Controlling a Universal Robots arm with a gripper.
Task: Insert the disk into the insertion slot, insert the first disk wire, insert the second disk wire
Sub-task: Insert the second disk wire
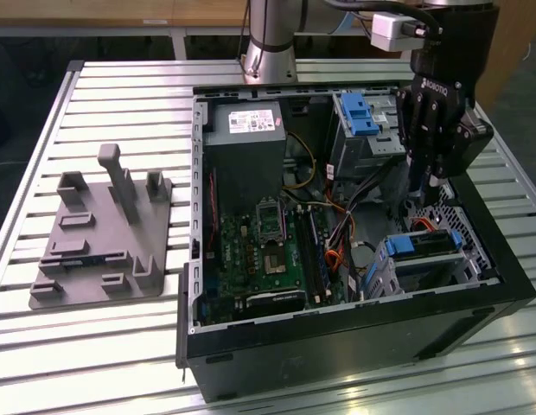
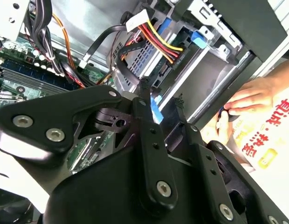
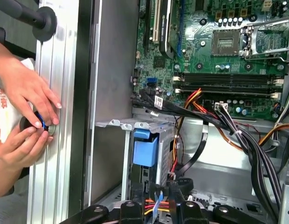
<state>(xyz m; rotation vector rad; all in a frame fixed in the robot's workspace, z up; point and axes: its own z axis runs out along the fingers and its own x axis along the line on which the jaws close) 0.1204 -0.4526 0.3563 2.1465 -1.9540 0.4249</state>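
Exterior view: an open computer case (image 1: 337, 350) lies on a metal table (image 1: 121, 86).
Gripper: the gripper (image 1: 428, 183) hangs inside the case, at the exterior view's right, just above the disk (image 1: 419, 246).
Grip: in both wrist views its two fingers (image 2: 145, 107) are half open, and something blue shows between them.
Disk: it sits in the insertion slot (image 1: 428, 275), with its blue frame showing.
Hands: a person's hands (image 3: 28, 100) rest on the table, just outside the case wall.
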